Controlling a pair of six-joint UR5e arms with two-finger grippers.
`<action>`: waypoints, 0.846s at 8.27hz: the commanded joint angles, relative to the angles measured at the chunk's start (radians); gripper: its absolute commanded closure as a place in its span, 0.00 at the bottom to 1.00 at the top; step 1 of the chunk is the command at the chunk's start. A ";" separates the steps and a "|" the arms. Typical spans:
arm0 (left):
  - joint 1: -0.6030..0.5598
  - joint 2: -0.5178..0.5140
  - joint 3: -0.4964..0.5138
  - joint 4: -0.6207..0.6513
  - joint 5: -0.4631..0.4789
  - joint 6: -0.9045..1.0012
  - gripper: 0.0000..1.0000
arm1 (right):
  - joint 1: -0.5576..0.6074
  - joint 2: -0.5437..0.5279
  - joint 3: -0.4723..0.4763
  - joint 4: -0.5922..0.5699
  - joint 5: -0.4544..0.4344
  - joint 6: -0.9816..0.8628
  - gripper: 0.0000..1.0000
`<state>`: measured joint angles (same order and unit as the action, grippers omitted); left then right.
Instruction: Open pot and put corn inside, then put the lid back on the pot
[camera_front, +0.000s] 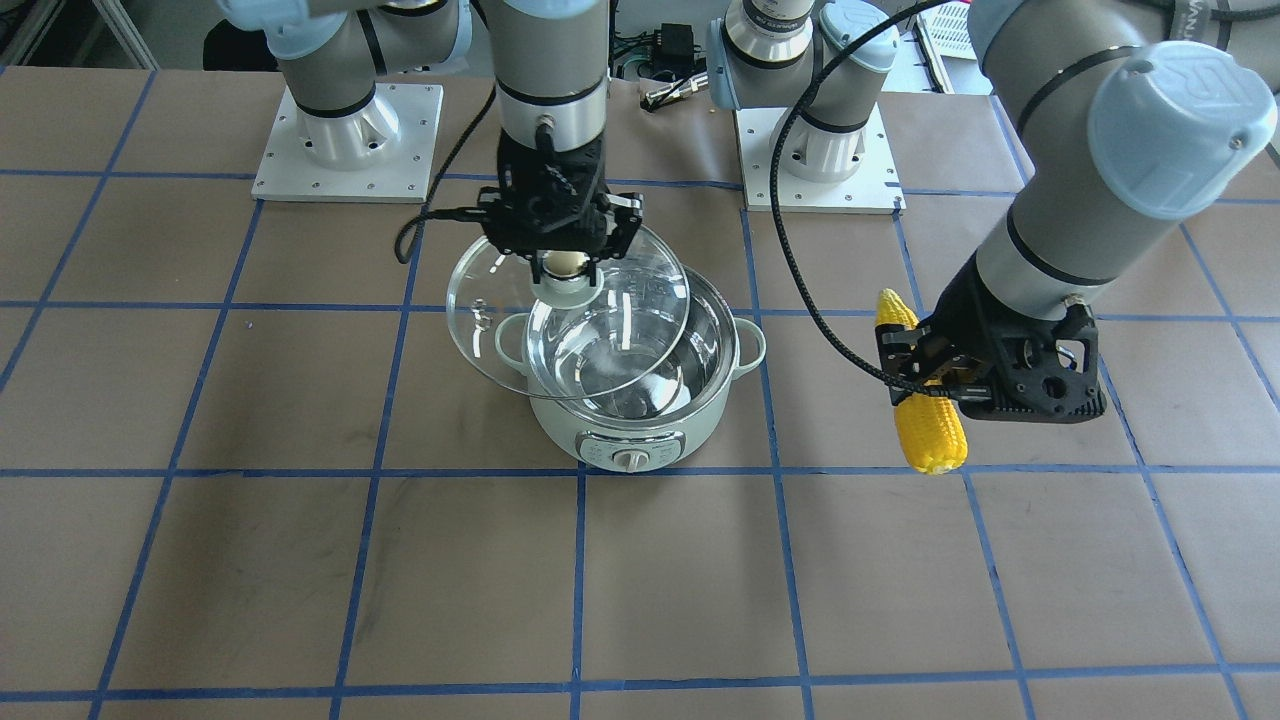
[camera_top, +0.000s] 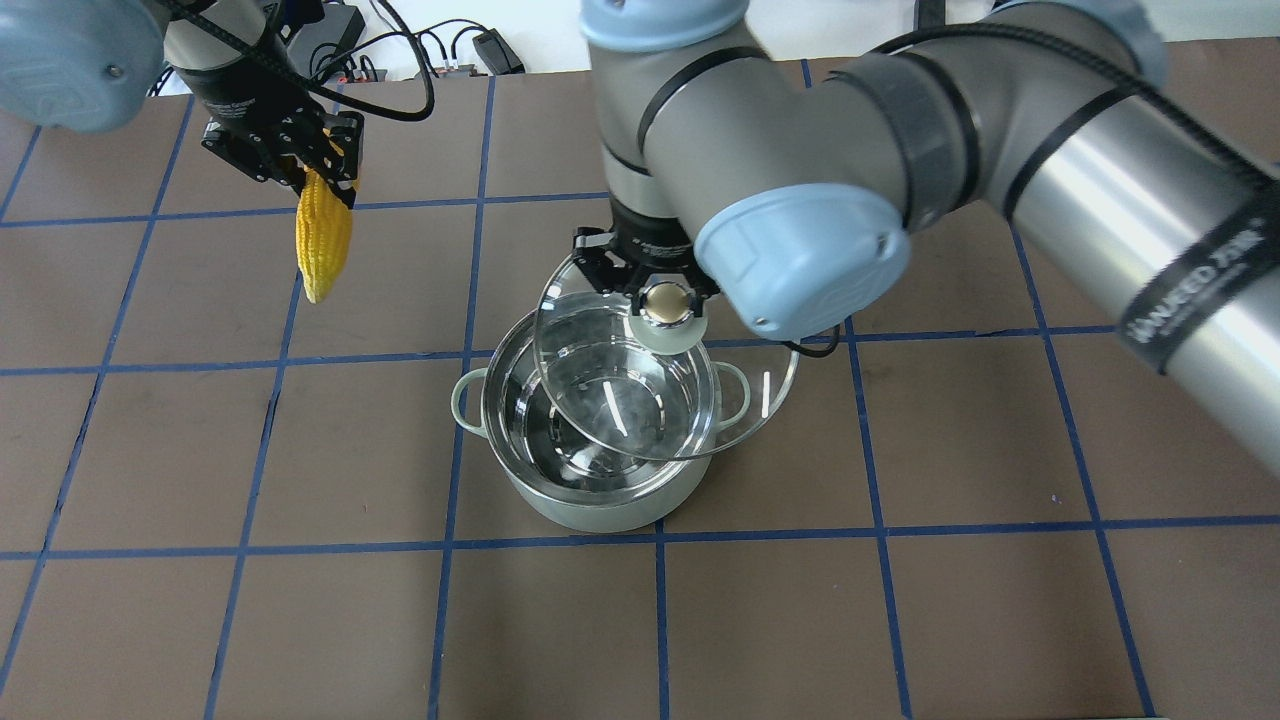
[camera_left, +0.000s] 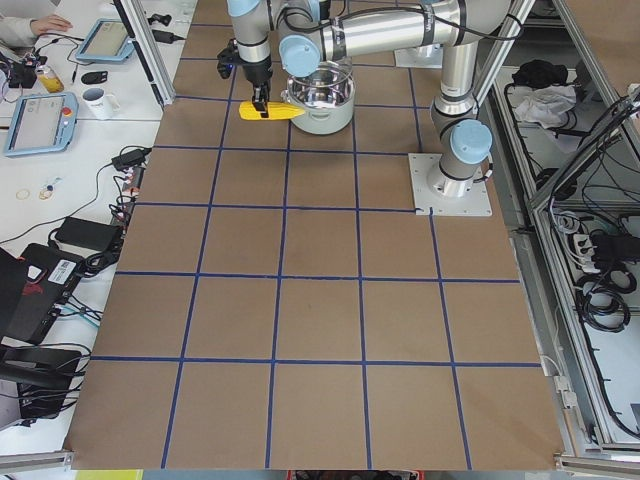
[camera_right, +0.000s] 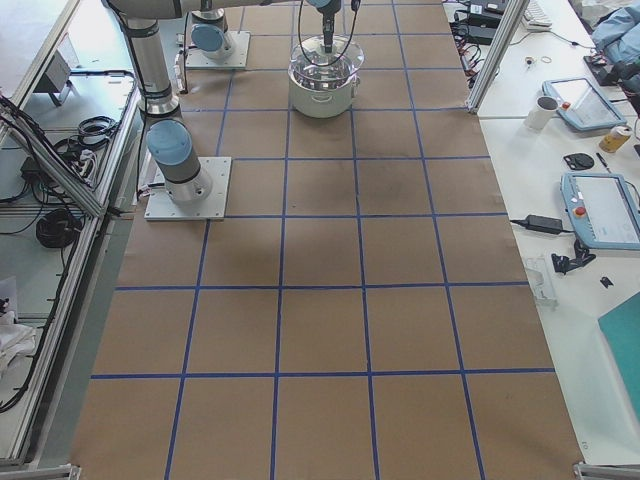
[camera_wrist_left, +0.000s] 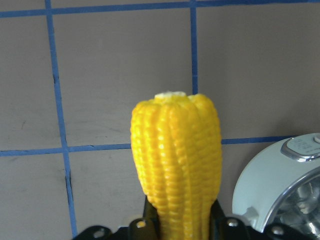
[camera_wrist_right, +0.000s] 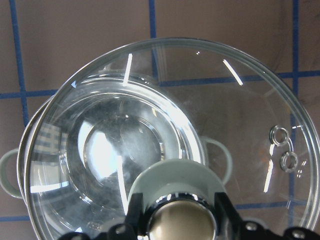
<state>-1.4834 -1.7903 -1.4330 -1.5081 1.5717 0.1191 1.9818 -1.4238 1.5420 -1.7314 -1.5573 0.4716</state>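
The right end effector (camera_front: 566, 262) is clamped on the knob of the glass lid (camera_front: 490, 300), which hangs above the open pot (camera_front: 630, 430), shifted partly off it. The left end effector (camera_front: 925, 362) grips the corn (camera_front: 932, 435) in the air, well apart from the pot, over the brown desk (camera_front: 300, 580) with its blue tape grid.

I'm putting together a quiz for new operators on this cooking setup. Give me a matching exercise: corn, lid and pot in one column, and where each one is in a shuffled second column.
Things:
1. corn
2. lid
3. pot

States:
A. stands on the table, open and empty
B. held off the table in the left gripper, clear of the pot
C. held in the right gripper, partly over the pot

Pairs: 1-B; 2-C; 3-A
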 joint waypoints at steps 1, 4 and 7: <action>-0.082 0.037 -0.016 -0.020 -0.024 -0.151 1.00 | -0.194 -0.148 0.000 0.184 0.002 -0.160 0.74; -0.224 0.042 -0.084 -0.012 -0.029 -0.283 1.00 | -0.334 -0.223 0.000 0.330 -0.001 -0.318 0.79; -0.323 0.022 -0.144 -0.004 -0.027 -0.366 1.00 | -0.351 -0.228 0.003 0.345 -0.003 -0.335 0.84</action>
<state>-1.7477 -1.7534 -1.5433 -1.5157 1.5445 -0.2155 1.6404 -1.6461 1.5439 -1.4003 -1.5584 0.1481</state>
